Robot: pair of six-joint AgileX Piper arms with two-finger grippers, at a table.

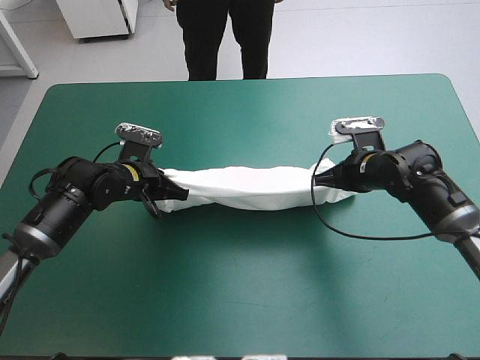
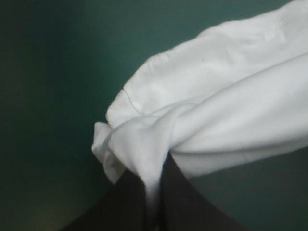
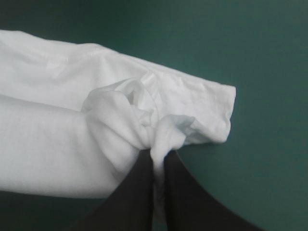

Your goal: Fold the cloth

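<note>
Two ends of the white T-shirt (image 1: 251,187) are pinched, one by each arm. The garment is gathered into a long, loosely twisted roll that stretches across the middle of the desk (image 1: 240,112). It runs side to side between the arms, roughly parallel to the far edge and well clear of every edge.

The left gripper (image 1: 166,193) is clenched on the roll's left end. In its wrist view the two black fingers (image 2: 183,202) rise all but closed, with a thin strip of white fabric squeezed between them. The bunched cloth fans out just ahead of the tips and off to one side.

The right gripper (image 1: 324,182) is likewise clamped on the roll's right end. Its wrist view shows a knot of crumpled fabric caught in the narrow gap at the tips. A flat, hemmed piece of the shirt lies just beyond the knot on the teal-green cover (image 3: 269,57).

Whether the middle of the roll rests on the desk or hangs slightly above it cannot be told.
</note>
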